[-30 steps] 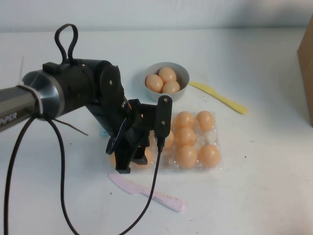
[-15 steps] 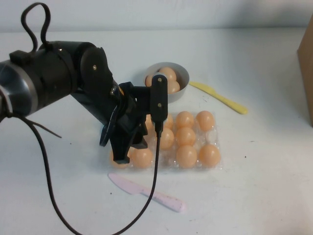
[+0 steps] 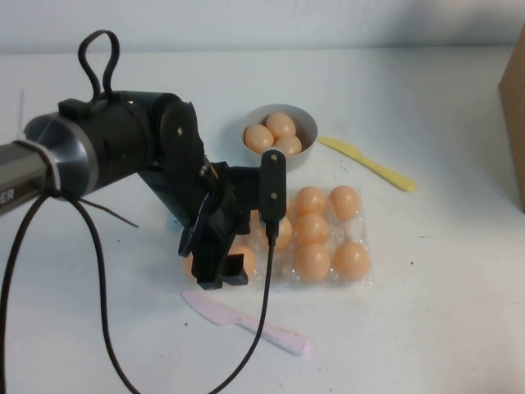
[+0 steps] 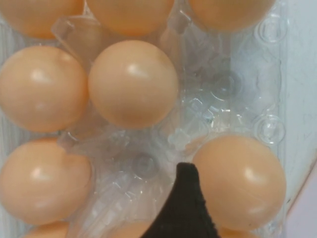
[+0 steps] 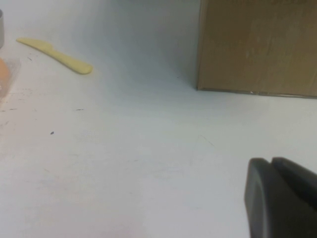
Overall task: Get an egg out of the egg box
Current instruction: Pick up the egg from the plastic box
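L arm reaches in from the left edge of the high view, black wrist bent down over the near-left corner of the egg box [image 3: 328, 238]. The left gripper [image 3: 220, 264] sits low at that corner, its fingers down among the eggs; can't tell if it's parted or clamped, since the wrist body hides the tips. In the left wrist view 1 dark fingertip [image 4: 184, 208] pokes down just beside the egg [image 4: 240, 182], at the tray's edge cup, looks touching or nearly so. That egg shows in the high view as an orange patch by the fingers [image 3: 243, 256]. A pink knife [image 3: 246, 322] lies on the table [image 3: 443, 328] just in front of the tray.

Behind the tray, a grey bowl [image 3: 307, 123] holds 3 eggs. Tray's right part shows 5 eggs plus some bare cups. A yellow knife [image 3: 367, 162] lies angled to the right of the bowl. A cardboard box [image 3: 513, 115] stands at the far right edge.

The right gripper [image 5: 280, 198] shows only in its own wrist view, fingers pressed together w/ no gap, holding nothing, well above bare table near the cardboard box.
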